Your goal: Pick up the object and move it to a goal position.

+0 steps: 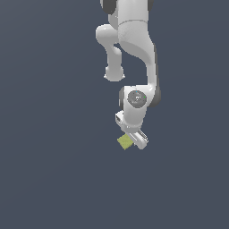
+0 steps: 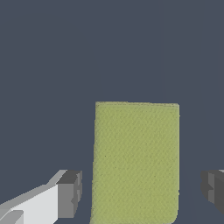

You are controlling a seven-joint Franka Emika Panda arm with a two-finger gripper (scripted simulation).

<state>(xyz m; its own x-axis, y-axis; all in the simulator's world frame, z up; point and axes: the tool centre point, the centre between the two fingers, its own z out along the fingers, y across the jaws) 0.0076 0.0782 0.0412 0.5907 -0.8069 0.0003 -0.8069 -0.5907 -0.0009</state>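
Observation:
The object (image 2: 135,162) is a flat yellow-green rectangular block with a matte, grainy face. In the wrist view it lies between my two dark fingertips (image 2: 70,192), with a gap on each side, so the fingers do not touch it. My gripper (image 2: 142,188) is open around it. In the exterior view the object (image 1: 125,142) shows as a small yellow-green patch on the dark grey floor, just to the exterior view's left of the white gripper (image 1: 136,139), which hangs low over it and hides part of it.
The white arm (image 1: 134,53) comes down from the top of the exterior view, its links stacked above the gripper. A plain dark grey surface (image 1: 53,170) spreads all around.

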